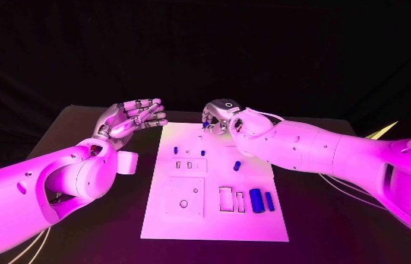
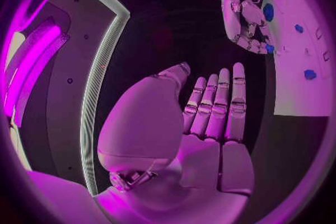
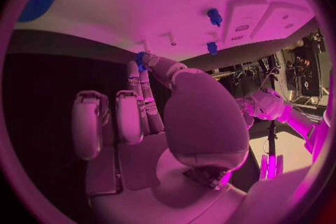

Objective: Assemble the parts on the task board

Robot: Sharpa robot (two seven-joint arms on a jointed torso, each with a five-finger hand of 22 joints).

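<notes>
Fingers (image 3: 142, 75) of the right hand (image 1: 224, 115) pinched a small blue part (image 3: 140, 59) at their tips, thumb against a finger, while two of the other fingers were curled in toward the palm. That hand hung over the far edge of the task board (image 1: 214, 222), palm turned downward, with its white arm reaching in across the board's right side. The pinched part showed as a blue speck below the hand in the head view, just above the board's far edge.

The task board was a flat white rectangular plate lying lengthwise on the black surface (image 1: 77, 127), bearing raised square blocks and rectangular recesses. Two short blue pegs (image 1: 176, 150) stood in its far-left area, a small blue piece (image 1: 237, 165) lay tilted near the middle, and a thick blue cylinder (image 1: 256, 200) with a thinner blue rod (image 1: 269, 201) beside it lay near the right edge, next to two rectangular recesses.

The left hand (image 1: 133, 118) was raised off the surface to the left of the board's far corner, palm facing up and toward the robot. Its fingers (image 2: 217, 101) were extended side by side, slightly curled at the tips, holding nothing.
</notes>
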